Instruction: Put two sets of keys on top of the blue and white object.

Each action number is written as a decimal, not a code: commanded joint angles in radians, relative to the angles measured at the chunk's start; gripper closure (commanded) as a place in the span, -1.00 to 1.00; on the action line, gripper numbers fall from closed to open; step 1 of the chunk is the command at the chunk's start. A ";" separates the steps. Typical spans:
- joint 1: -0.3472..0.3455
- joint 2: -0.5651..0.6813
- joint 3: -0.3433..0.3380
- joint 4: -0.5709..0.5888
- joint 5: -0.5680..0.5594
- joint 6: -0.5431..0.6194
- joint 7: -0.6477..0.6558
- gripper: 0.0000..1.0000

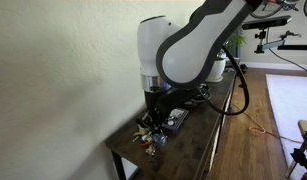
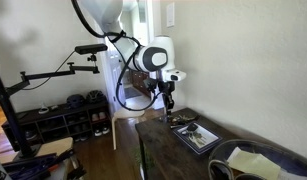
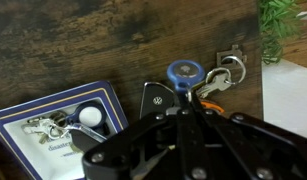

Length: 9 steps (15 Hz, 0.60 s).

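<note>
Loose keys [image 3: 193, 82] off the tray [image 3: 63, 105], on bare tabletop [image 3: 93, 40] just past its corner. Spread in a short line running away from the tray: black fob [image 3: 153, 100] nearest that corner, blue round tag [image 3: 183, 72] in the middle, silver keys [image 3: 229, 72] farthest out. Long axis thus pointing roughly at the tray, so probably a short carry along that same line.

Only one hand [image 3: 189, 108] here, and already at the bunch: fingers pressed together with tips at its middle, apparently pinching it near the ring, though the contact itself is hidden behind the fingers. Low over the wood in an exterior view too [image 1: 153, 112].

Placed keys [image 3: 53, 122] already on the tray, on its white centre with a pale round fob. Free room left on the half of the face away from the loose keys, so best set the second bunch down without knocking the first.

Tray flat in an exterior view [image 2: 196, 138]. Dark, grainy wood beneath it; narrow tabletop against a pale wall [image 1: 53, 70]. Green plant [image 3: 281, 25] beyond the loose keys, well apart from the tray.
</note>
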 commanded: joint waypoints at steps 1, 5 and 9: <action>0.003 -0.068 -0.024 -0.045 -0.028 -0.006 0.000 0.94; -0.002 -0.081 -0.052 -0.033 -0.062 -0.006 0.009 0.94; -0.015 -0.083 -0.084 -0.015 -0.089 -0.017 0.014 0.94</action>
